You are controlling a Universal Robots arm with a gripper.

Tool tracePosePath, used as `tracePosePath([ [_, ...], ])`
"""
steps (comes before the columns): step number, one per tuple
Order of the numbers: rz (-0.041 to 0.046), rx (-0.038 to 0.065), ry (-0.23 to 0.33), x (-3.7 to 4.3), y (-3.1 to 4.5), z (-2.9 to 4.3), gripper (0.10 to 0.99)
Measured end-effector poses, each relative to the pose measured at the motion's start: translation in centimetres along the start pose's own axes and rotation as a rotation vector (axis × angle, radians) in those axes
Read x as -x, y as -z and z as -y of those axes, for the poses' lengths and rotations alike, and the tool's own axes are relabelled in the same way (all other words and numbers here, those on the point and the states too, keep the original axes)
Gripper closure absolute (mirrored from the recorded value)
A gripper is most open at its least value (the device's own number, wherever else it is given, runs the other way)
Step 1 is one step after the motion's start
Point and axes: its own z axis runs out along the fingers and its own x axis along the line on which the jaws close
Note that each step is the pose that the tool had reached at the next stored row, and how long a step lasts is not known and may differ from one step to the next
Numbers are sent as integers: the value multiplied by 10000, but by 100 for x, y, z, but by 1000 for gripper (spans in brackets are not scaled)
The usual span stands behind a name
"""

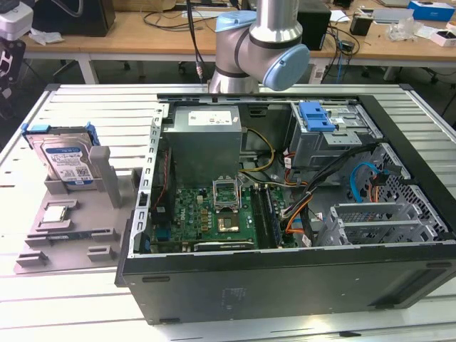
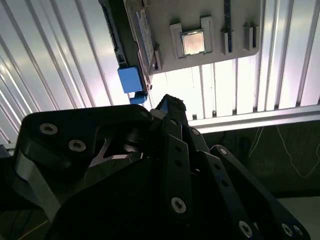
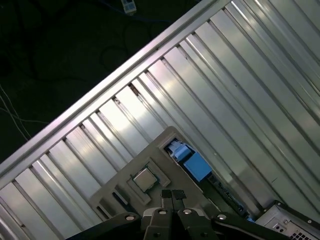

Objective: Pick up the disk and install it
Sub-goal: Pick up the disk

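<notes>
At the exterior view's left the disk (image 1: 65, 158) stands on edge in a gray holder (image 1: 100, 226), 1 chip (image 1: 57, 212) just beside it and the open case (image 1: 285, 285) to the right. In the first wrist view the gripper (image 3: 172, 194) hangs above the holder, fingers pressed together, empty. The disk looks stiff, dense, slick and shock-sensitive; pinching its 2 flat faces near the exposed upper edge seems best.

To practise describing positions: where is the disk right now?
In the exterior view, the disk stands upright in the grey holder at the exterior view's left, outside the open case, just beyond the square chip.
</notes>
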Motion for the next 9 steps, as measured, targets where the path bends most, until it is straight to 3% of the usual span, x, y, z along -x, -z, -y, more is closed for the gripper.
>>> tracePosePath([
  [9, -35, 18, 761, 0, 0, 0, 980],
])
